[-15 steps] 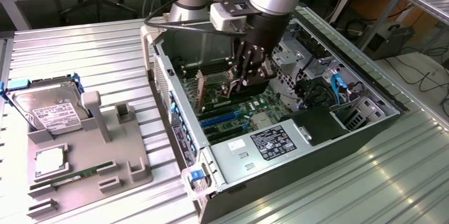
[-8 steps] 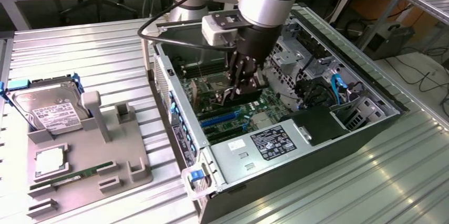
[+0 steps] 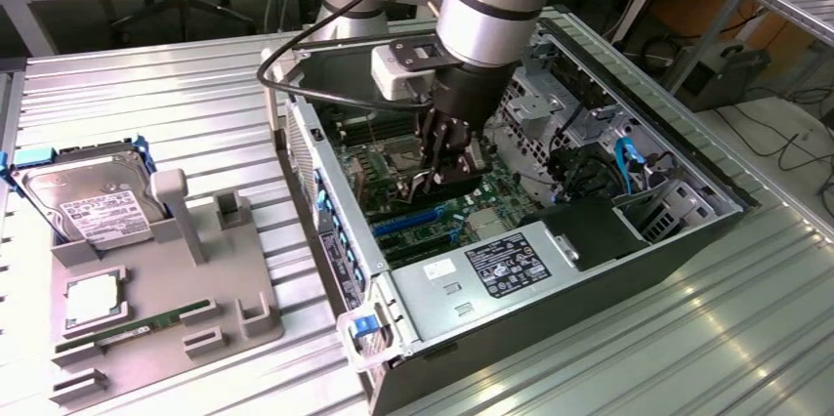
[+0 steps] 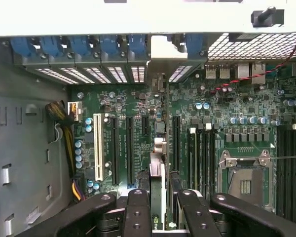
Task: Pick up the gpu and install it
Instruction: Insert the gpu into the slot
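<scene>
While the arm reaches down into the open computer case (image 3: 521,240) at the centre of the exterior view, its end effector (image 3: 443,164) hangs low over the motherboard (image 3: 431,206), and its fingertips are lost against the dark parts around them. In the wrist view the end effector (image 4: 158,210) is clenched on the gpu (image 4: 158,168), which is seen edge-on as a thin strip running up the middle of the frame between the black fingers (image 4: 137,212); most of its length is hidden this way, and its lower end is cut off by the frame edge. The card stands upright over the motherboard (image 4: 246,118), in the gap between two black slots; whether it touches the board cannot be told.

At the left of the exterior view a grey fixture (image 3: 170,309) lies on the ribbed metal worktop (image 3: 156,104). It carries one hard drive (image 3: 85,201) with a white label, one square silver chip (image 3: 94,297), and one narrow green memory stick (image 3: 137,326). In the wrist view, one white slot (image 4: 97,147) is at centre left.
</scene>
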Controlling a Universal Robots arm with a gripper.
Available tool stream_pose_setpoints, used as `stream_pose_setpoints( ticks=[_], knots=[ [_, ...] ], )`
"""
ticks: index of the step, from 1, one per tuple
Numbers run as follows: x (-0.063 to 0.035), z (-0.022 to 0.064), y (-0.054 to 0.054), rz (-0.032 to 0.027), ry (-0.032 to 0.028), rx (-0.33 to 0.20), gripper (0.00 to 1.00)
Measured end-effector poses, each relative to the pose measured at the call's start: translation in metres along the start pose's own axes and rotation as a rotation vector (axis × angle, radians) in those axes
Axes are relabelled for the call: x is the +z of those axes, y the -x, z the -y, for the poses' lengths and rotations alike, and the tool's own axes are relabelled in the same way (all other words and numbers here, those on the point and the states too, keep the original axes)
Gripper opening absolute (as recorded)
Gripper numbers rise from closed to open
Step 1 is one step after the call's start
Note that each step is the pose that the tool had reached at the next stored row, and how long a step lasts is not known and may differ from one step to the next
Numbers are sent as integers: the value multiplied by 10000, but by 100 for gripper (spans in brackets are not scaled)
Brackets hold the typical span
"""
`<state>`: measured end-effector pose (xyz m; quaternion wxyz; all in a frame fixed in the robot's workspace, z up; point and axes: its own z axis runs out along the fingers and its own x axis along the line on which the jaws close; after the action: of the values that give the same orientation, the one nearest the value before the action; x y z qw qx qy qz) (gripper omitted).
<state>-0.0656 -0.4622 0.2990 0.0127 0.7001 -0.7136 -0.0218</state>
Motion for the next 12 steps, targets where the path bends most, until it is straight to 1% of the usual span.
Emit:
stream_pose_setpoints(
  ticks=[2, 4, 5, 12],
  knots=[
    [29, -2, 0, -1, 23, -1, 26],
    [62, -3, 0, -1, 69, 2, 26],
    [78, -2, 0, -2, 79, 2, 26],
    [168, -7, -1, -2, 88, 2, 26]
  ],
)
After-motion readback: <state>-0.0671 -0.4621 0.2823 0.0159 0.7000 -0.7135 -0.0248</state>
